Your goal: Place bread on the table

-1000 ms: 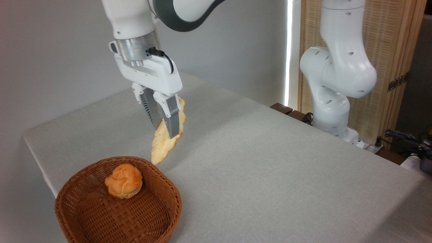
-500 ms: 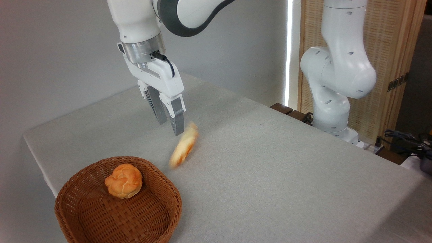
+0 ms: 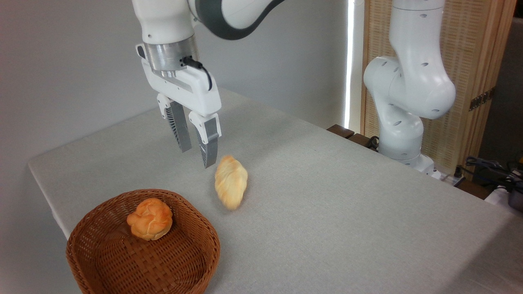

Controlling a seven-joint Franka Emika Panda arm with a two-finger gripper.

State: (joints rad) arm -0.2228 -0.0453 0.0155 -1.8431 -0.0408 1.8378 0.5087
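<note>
The bread [image 3: 231, 181] lies on the tabletop [image 3: 335, 204] a little left of the frame's centre, its long axis running roughly from upper left to lower right, one pointed end toward the tool and the other toward the lower part of the frame. Its lower end looks slightly blurred. It touches nothing but the cloth and sits free of the tool.

The tool [image 3: 197, 157] hangs just above and to the left of the loaf, empty, its two grey fingers [image 3: 208, 143] spread with a clear gap between them and pointing down at a slight slant toward the lower right. The nearer fingertip ends just beside the loaf's upper end without touching it. Above the fingers is the white tool body with a black cable looping on its side, then a silver wrist ring, then the white arm [image 3: 163, 20] rising steeply out of the top of the frame, with a dark grey joint band curving off to the right. The arm's base column [image 3: 404, 94] stands at the tabletop's far right edge, upper right of the frame.

In the lower left a round brown wicker basket [image 3: 143, 265] rests on the tabletop, holding a small orange-brown bun [image 3: 150, 218] near its back wall. The basket is near the loaf but apart from it.
</note>
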